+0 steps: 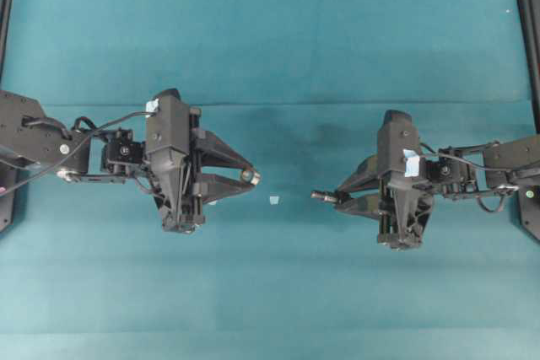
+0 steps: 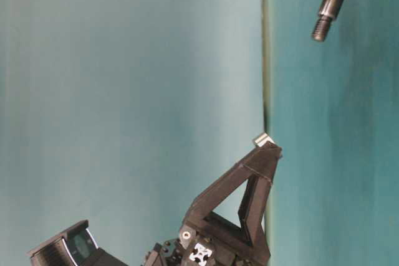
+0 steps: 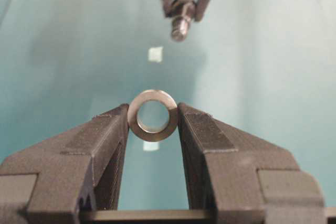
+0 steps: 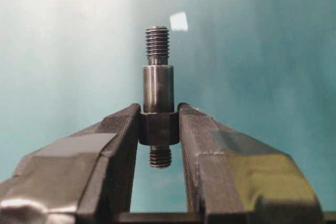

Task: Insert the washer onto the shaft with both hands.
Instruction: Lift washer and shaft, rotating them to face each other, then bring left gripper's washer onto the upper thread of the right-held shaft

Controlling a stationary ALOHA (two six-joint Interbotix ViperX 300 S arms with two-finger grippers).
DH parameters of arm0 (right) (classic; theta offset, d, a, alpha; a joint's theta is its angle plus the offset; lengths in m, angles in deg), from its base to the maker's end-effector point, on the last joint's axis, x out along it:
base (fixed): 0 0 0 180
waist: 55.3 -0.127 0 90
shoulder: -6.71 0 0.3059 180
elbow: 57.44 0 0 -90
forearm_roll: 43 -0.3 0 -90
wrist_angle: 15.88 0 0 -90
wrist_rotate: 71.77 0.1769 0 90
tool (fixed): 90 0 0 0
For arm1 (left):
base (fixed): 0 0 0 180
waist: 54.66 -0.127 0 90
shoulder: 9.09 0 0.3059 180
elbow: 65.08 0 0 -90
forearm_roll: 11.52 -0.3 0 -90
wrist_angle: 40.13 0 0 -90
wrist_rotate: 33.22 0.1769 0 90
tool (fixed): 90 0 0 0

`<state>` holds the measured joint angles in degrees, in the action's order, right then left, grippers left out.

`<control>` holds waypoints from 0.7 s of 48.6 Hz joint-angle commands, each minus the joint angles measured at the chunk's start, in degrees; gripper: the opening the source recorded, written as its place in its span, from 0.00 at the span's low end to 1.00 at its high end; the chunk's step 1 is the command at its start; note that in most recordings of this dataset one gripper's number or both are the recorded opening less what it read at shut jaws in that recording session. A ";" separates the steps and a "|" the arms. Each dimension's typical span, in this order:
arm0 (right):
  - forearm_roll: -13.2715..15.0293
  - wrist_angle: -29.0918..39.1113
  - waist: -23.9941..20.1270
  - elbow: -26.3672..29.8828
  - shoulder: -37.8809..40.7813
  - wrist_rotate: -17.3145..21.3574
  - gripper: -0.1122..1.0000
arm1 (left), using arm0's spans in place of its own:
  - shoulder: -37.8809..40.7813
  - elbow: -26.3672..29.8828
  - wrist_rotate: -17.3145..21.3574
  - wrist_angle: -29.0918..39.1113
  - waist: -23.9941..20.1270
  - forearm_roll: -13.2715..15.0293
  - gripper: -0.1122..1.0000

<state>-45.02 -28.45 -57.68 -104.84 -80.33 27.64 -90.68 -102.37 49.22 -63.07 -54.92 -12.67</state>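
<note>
- Silver metal of the washer (image 3: 153, 115) sits pinched edge-on between the two black fingertips of the left gripper (image 3: 153, 121), its round hole facing the wrist camera and open right through
- Each of the left fingers (image 3: 107, 129) presses on one side of the ring's rim; the ring sits at the very tips, with open gap between the fingers behind it
- From overhead, the left gripper (image 1: 245, 175) points toward the middle of the teal table (image 1: 270, 56) with the washer (image 1: 249, 176) at its tip
- Dark grey, the shaft (image 4: 158, 93) is clamped in the right gripper (image 4: 159, 129) by its wider collar, near one end
- Its smooth barrel and a threaded tip stick out well past the fingertips, while a short threaded stub shows behind the collar, between the right fingers (image 4: 197, 127)
- Overhead, the right gripper (image 1: 339, 198) points toward the left one, the shaft (image 1: 323, 196) jutting from its tip toward the washer
- Washer and shaft are well apart, not touching, with a small pale tape bit (image 1: 273, 200) on the table between them
- At table level, the shaft (image 2: 325, 14) hangs from the fingertips at the top of the frame and the washer (image 2: 263, 139) caps the tip of the other gripper below
</note>
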 commanded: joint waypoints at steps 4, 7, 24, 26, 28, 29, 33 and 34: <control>-0.09 -1.85 -0.35 0.35 -0.97 0.44 0.10 | -0.26 0.97 -0.09 -0.97 0.44 -0.09 0.42; -0.09 -2.02 -0.53 0.35 -0.97 0.35 0.10 | -0.09 0.97 -0.09 -0.97 0.44 -0.09 0.42; 0.00 -2.37 -1.32 -0.35 -0.26 0.44 0.10 | 0.53 1.05 -0.18 -1.41 0.53 -0.09 0.42; 0.00 -2.81 -1.76 -0.44 0.00 0.53 0.10 | 0.79 1.05 -0.26 -1.85 0.70 -0.09 0.42; 0.00 -3.52 -2.37 -0.44 0.35 0.62 0.10 | 0.97 1.14 -0.35 -2.20 0.79 -0.09 0.42; -0.09 -3.87 -2.64 -0.44 0.62 0.62 0.10 | 1.05 1.14 -0.35 -2.46 0.88 -0.09 0.42; -0.18 -5.10 -3.69 -0.44 1.23 0.70 0.10 | 1.58 1.41 -0.44 -2.72 1.49 -0.09 0.42; -0.18 -5.36 -3.78 -0.44 1.41 0.70 0.10 | 1.76 1.49 -0.44 -2.72 1.67 -0.09 0.42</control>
<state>-45.11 -32.23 -60.58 -105.45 -79.01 27.73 -88.92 -102.11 48.87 -65.00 -54.04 -12.58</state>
